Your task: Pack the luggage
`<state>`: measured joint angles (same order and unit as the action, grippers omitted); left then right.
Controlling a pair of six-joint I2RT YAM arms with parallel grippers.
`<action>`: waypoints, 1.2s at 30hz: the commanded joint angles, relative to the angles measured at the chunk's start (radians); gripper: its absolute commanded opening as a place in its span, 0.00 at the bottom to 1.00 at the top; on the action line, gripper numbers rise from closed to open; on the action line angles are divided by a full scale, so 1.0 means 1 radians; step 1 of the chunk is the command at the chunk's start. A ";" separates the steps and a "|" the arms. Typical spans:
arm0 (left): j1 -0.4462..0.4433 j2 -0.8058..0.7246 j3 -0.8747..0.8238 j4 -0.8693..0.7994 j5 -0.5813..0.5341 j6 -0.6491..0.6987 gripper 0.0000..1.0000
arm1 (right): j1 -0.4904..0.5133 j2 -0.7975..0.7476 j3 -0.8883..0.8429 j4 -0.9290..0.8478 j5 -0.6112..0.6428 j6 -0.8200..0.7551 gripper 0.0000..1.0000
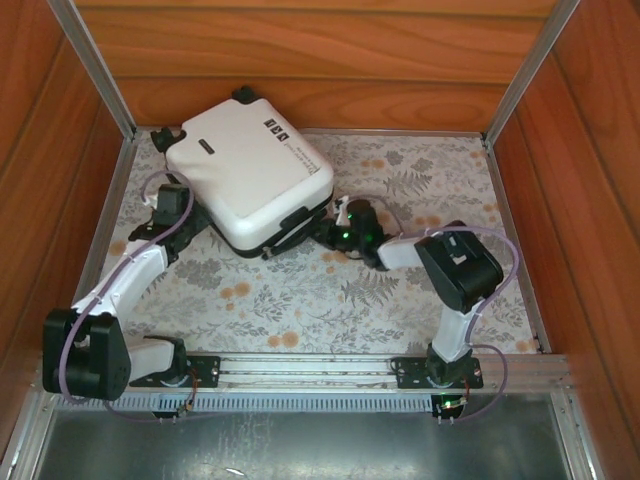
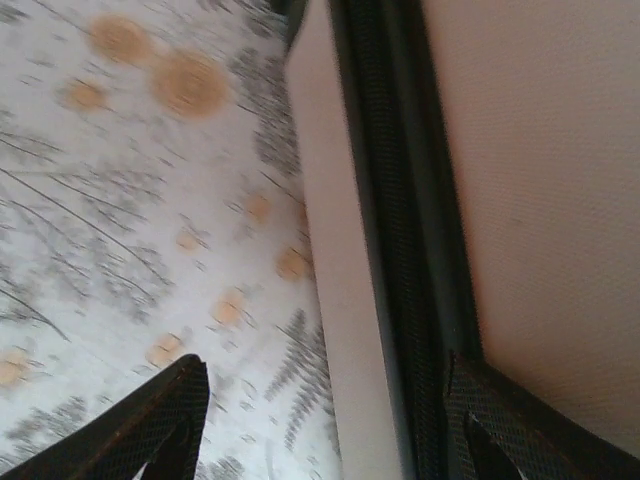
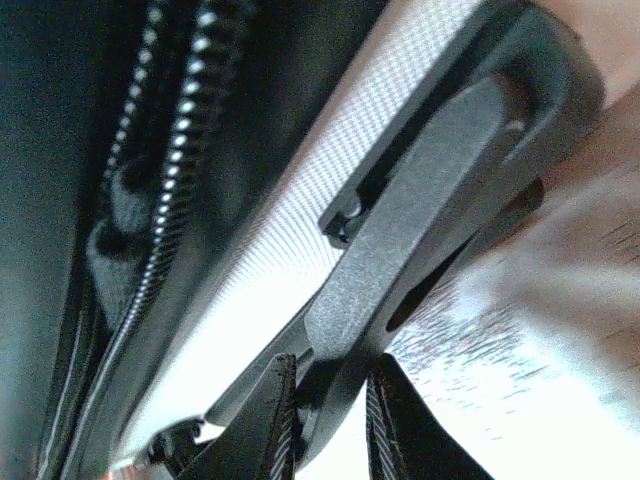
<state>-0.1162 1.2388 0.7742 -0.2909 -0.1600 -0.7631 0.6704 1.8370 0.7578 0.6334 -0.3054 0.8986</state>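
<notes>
While one table [image 1: 400, 290] is carrying one suitcase [image 1: 250, 180] flat at its far left, two arms [image 1: 130, 275] are flanking it. The left claw [image 1: 172, 205] is standing released astride the left edge, and the right claw [image 3: 330, 378] is clenching the one handle [image 3: 430, 200] on the near right side. With so narrow a pinch, the handle is probably risking slipping free, or a pull swinging the unbraced suitcase round.
</notes>
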 commanded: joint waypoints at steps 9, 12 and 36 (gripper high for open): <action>0.246 0.242 0.180 -0.013 0.139 0.085 0.67 | 0.275 -0.300 -0.144 -0.247 0.359 -0.302 0.50; 0.260 0.320 0.259 -0.016 0.141 0.103 0.67 | 0.265 -0.456 -0.032 -0.567 0.467 -0.455 0.49; 0.224 0.705 0.753 -0.144 0.350 0.251 0.66 | -0.271 0.203 1.026 -1.118 -0.169 -0.568 0.20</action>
<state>0.1581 1.9057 1.4563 -0.4427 0.0612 -0.5571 0.3836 2.0758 1.7794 -0.4877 -0.3538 0.3302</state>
